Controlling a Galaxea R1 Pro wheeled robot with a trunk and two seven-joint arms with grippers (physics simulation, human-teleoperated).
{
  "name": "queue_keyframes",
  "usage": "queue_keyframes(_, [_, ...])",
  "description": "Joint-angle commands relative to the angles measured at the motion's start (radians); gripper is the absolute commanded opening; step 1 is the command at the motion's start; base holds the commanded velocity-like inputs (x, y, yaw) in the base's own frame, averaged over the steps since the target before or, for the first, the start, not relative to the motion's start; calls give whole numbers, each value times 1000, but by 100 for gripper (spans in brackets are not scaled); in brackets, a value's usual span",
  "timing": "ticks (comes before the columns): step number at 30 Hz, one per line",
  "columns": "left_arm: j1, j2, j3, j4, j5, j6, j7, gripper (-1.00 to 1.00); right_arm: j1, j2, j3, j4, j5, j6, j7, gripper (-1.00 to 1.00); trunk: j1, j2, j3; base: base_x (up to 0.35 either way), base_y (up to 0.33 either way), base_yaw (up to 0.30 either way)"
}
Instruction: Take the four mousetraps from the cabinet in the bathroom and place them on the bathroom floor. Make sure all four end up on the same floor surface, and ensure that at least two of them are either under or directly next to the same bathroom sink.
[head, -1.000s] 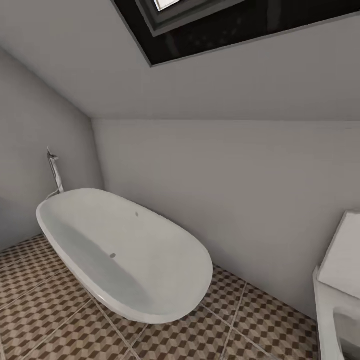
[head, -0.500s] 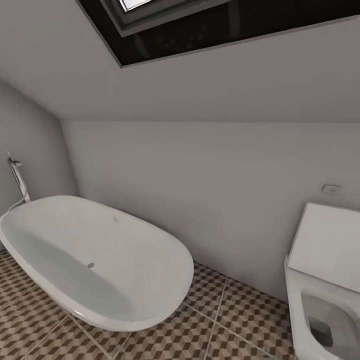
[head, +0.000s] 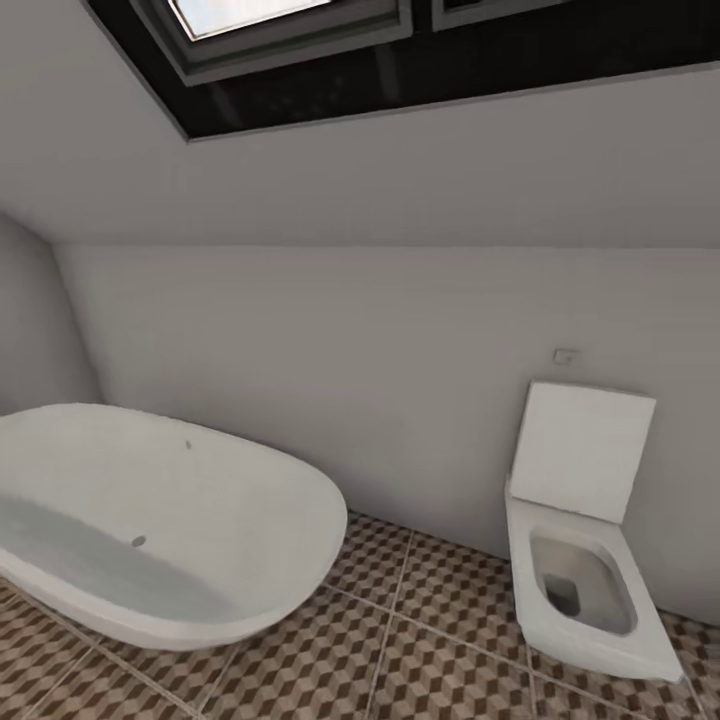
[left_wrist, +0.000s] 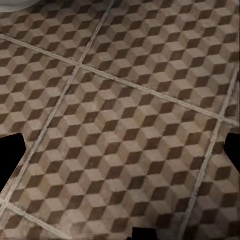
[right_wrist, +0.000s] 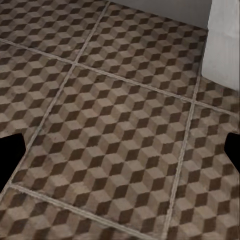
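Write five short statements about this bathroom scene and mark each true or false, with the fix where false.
1. The toilet has its lid raised. True.
2. The bathtub is full of mousetraps. False: its inside is bare apart from a small drain.
3. The bathroom floor has a brown cube pattern with pale grout lines. True.
4. The toilet touches the bathtub. False: a strip of tiled floor separates them.
5. A skylight with a dark frame sits above the wall. True.

Bathroom: bathtub (head: 150, 530), toilet (head: 585, 540), tiled floor (head: 420, 650).
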Motion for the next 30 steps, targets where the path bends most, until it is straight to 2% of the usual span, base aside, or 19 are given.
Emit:
queue_keyframes(1, [1,0,0,-2,1,-1,2,100,-1,0,1,1,0,-3,-2,100,-1,-1,0,-331,0,-286])
queue_keyframes(8, [1,1,0,-2,1,-1,2,100,-1,0,1,1,0,-3,-2,100,-1,-1,3,-250,0,-287])
queue_keyframes(30, [1,0,-2,-2,1,-2,1,100,0,0,2,1,0,-3,-2,100,-1,-1,12,-9,0,-292])
